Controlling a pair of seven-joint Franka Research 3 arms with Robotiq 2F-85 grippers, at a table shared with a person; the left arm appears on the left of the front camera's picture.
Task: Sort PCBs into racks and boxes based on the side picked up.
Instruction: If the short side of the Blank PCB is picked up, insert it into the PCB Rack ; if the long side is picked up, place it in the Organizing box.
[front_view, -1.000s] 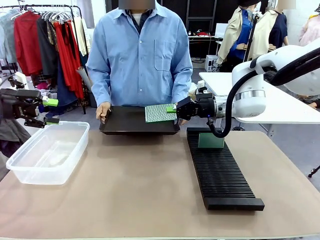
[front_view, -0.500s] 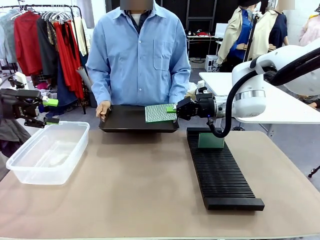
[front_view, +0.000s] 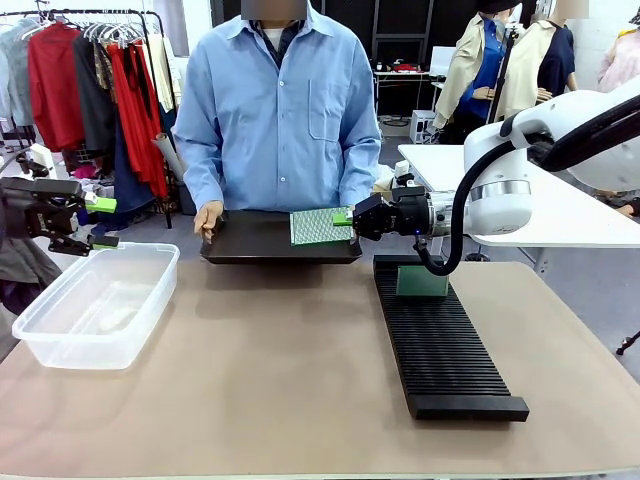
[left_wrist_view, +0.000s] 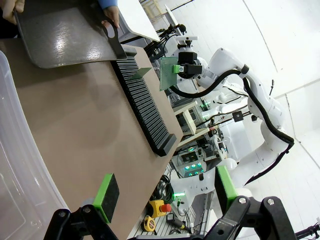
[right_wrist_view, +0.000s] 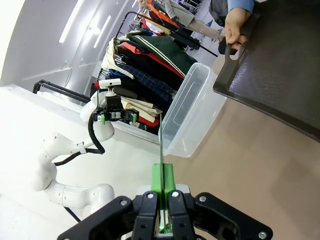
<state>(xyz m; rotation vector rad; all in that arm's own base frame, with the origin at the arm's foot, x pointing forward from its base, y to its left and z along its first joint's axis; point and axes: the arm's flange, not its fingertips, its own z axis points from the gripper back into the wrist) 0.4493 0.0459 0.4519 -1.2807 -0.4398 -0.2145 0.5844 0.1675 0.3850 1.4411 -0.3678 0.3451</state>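
Note:
My right gripper (front_view: 347, 217) is shut on the edge of a green PCB (front_view: 320, 226) with its dotted face toward me, held in the air over the right end of a flat black tray (front_view: 260, 245). A person holds that tray by both ends. The right wrist view shows this PCB (right_wrist_view: 161, 142) edge-on between the closed pads of the right gripper (right_wrist_view: 162, 184). A second PCB (front_view: 421, 281) stands in the far end of the long black rack (front_view: 445, 350). My left gripper (front_view: 100, 222) hangs open and empty above the far left corner of the clear box (front_view: 95, 305).
The rack (left_wrist_view: 142, 105) runs along the table's right side and the box (right_wrist_view: 192, 112) sits at its left. The person's hand (right_wrist_view: 237, 25) grips the tray handle. A white table stands behind my right arm, and clothes racks at the back left.
The person's tray has shifted very slightly. Both grippers and the held PCB stay where they were.

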